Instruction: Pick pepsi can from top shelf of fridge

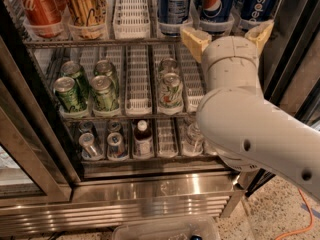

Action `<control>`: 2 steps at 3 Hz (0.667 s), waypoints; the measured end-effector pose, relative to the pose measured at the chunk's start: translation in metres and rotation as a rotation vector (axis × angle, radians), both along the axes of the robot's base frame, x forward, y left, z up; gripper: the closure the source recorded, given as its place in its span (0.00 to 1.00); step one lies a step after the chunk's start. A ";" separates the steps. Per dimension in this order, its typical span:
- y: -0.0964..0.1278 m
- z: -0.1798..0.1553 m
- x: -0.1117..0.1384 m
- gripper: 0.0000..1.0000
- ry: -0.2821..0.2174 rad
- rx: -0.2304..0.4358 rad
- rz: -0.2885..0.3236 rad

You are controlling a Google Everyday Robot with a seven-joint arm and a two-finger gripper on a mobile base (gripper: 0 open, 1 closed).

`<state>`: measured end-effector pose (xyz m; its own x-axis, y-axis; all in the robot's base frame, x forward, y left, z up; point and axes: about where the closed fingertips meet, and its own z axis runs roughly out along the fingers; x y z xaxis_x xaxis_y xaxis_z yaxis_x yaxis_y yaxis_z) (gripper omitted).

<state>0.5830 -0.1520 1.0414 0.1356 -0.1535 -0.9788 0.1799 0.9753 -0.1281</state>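
The pepsi can point(262, 4), blue with white lettering up its side, stands at the right end of the top shelf point(100, 42) of the fridge point(150, 196). To its left stand a blue can with the round logo point(216, 4) and a blue can with a small-print panel point(172, 4). My gripper point(227, 35) is open and empty just below and in front of these cans. Its tan fingertips point(194, 38) spread wide under the logo can. The right one reaches the pepsi can's base.
A red cola can point(37, 6) and a gold can point(86, 6) stand at the top left beside a white lane divider point(131, 9). Green cans point(70, 91) stand at the left of the middle rack; a bottle point(142, 136) and silver cans stand below. The dark door frame point(30, 114) is at left.
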 end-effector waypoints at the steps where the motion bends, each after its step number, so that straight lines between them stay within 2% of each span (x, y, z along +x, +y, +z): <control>1: -0.018 -0.003 0.007 0.00 -0.005 -0.013 -0.048; 2: -0.033 -0.001 0.010 0.00 -0.021 -0.028 -0.088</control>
<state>0.5930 -0.1847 1.0409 0.1407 -0.1934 -0.9710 0.2672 0.9518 -0.1509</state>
